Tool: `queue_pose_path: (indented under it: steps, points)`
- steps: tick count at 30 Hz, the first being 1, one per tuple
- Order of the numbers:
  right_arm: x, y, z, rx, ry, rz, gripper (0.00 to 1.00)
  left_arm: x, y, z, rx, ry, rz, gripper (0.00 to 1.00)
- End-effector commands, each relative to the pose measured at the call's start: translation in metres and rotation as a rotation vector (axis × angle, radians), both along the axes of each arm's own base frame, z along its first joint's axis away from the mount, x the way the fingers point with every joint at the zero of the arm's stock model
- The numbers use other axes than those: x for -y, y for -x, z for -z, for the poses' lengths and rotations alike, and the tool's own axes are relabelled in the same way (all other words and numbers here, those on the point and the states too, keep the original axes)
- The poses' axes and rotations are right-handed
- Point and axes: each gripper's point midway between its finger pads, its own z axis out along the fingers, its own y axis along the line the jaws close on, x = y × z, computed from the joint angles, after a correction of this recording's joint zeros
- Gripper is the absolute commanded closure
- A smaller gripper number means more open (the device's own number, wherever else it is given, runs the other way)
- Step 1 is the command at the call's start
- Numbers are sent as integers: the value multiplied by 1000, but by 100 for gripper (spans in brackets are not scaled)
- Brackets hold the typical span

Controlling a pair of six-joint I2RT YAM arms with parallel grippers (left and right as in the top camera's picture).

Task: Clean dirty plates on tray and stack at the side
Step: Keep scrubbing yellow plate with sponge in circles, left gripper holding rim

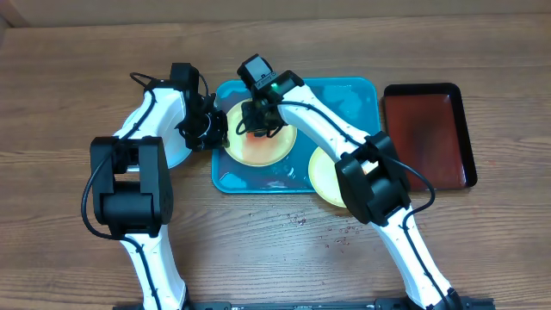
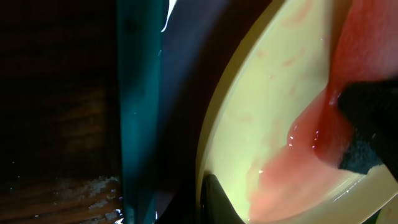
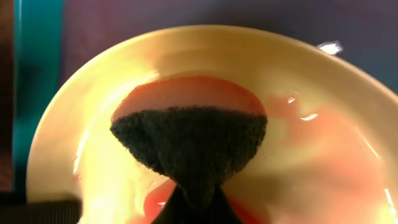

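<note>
Turquoise tray (image 1: pixel 344 95) sits mid-counter (image 1: pixel 86 69) w/ a dark-red tray (image 1: pixel 428 129) just beside it on the right. Yellow plate (image 1: pixel 267 148) lies flat in the tray's left half, wet, w/ pinkish-red smears across its face. R claw (image 1: pixel 256 127) is over the plate centre, clenched on a sponge (image 3: pixel 189 137), dark scrub side and pink foam, pressed against the plate surface. L claw (image 1: pixel 209 129) is at the plate's left rim by the tray's left wall, clenched; in the left wrist view one dark fingertip (image 2: pixel 214 199) rests on the inner rim, so it looks clamped on the plate edge, other finger hidden. Second yellow plate (image 1: pixel 323 172) sits at the tray's near-right corner, partly under the R arm. Reddish specks (image 1: pixel 297 220) dot the counter just in front of the tray.
</note>
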Motion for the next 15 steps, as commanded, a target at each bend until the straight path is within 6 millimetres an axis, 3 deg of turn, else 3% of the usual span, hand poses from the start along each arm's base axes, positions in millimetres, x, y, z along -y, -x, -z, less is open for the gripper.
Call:
queue_pose_path:
  steps: [1, 9, 12, 15]
  points:
    - [-17, 37, 34, -131, -29, -157, 96, -3, 10, 19, -34, -30, 47, 96]
    - [-3, 65, 33, -206, 11, -335, 96, -3, 9, 19, -31, -29, 47, 96]
    - [12, 68, 27, -236, 48, -360, 96, -3, 9, 19, -31, -30, 47, 96]
    - [42, 55, 20, -221, 166, -318, 96, -3, 9, 19, -29, -30, 56, 96]
